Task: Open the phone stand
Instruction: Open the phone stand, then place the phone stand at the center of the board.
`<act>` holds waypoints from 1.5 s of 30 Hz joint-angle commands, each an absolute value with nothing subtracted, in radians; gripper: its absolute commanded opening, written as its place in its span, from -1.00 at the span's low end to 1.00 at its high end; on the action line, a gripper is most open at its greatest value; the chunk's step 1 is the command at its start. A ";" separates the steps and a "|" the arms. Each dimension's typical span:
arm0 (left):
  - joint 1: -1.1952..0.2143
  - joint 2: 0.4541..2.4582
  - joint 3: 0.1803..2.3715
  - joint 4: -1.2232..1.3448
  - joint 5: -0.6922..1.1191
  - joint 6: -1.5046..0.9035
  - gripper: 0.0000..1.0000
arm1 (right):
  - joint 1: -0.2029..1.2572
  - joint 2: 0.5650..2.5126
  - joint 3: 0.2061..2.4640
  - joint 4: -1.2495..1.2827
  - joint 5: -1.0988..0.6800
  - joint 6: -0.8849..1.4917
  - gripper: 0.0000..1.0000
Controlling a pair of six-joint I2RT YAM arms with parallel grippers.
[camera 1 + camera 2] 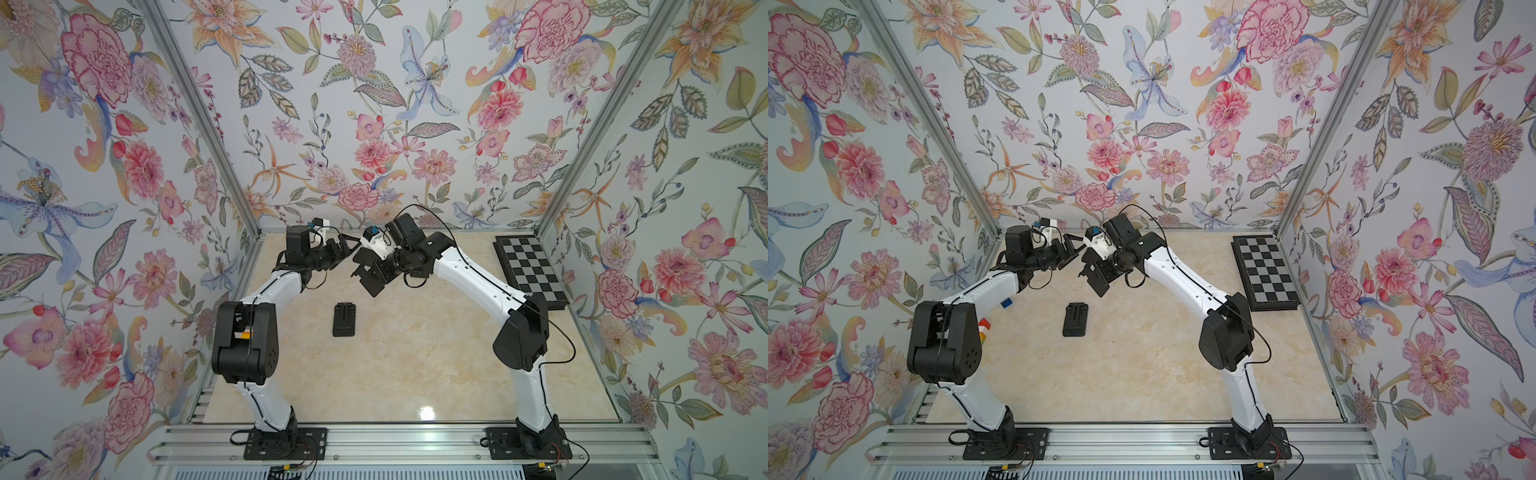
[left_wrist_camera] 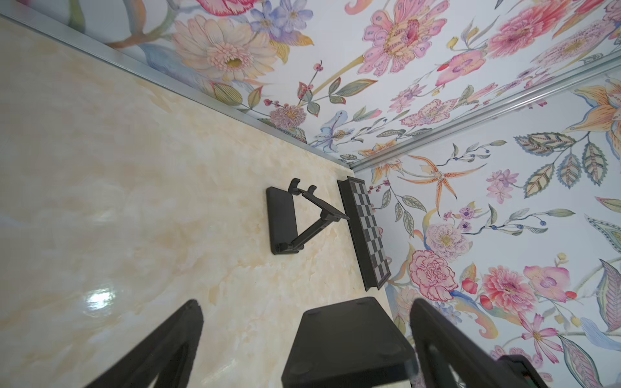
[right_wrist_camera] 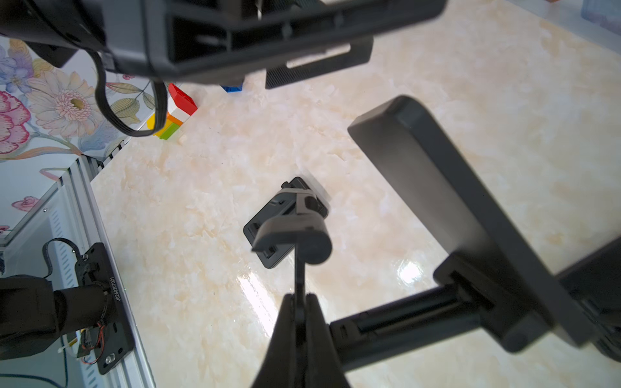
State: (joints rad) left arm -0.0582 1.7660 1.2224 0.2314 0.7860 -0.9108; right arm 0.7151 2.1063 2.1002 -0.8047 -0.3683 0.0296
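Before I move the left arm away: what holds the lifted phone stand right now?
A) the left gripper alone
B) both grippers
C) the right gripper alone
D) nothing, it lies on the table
C: in the right wrist view the right gripper is shut on a thin part of the lifted phone stand, while the left gripper is wide open.

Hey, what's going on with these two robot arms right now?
The right gripper is shut on a thin part of a black phone stand, holding it above the table. The left gripper is open, its jaws clear of that stand's flat plate, not gripping. A second phone stand sits unfolded on the table.
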 commanded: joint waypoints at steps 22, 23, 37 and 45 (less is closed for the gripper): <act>-0.222 1.509 1.178 -0.036 0.092 -0.553 0.97 | 0.325 2.112 2.217 -0.630 -0.772 0.451 -1.00; -0.235 1.507 1.182 -0.044 0.069 -0.542 0.97 | 0.301 2.113 2.211 -0.610 -0.790 0.479 -1.00; -0.313 1.540 1.206 -0.093 0.030 -0.505 0.97 | 0.055 2.190 2.035 -0.236 -1.057 0.951 -1.00; -0.326 1.561 1.218 -0.112 0.031 -0.495 0.97 | 0.032 2.239 1.904 -0.002 -1.130 1.210 -1.00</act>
State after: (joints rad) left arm -0.3130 1.5387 1.1912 -0.0864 0.0448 -0.5190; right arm 0.0292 2.2326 1.9358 -0.1707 -1.0542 1.0710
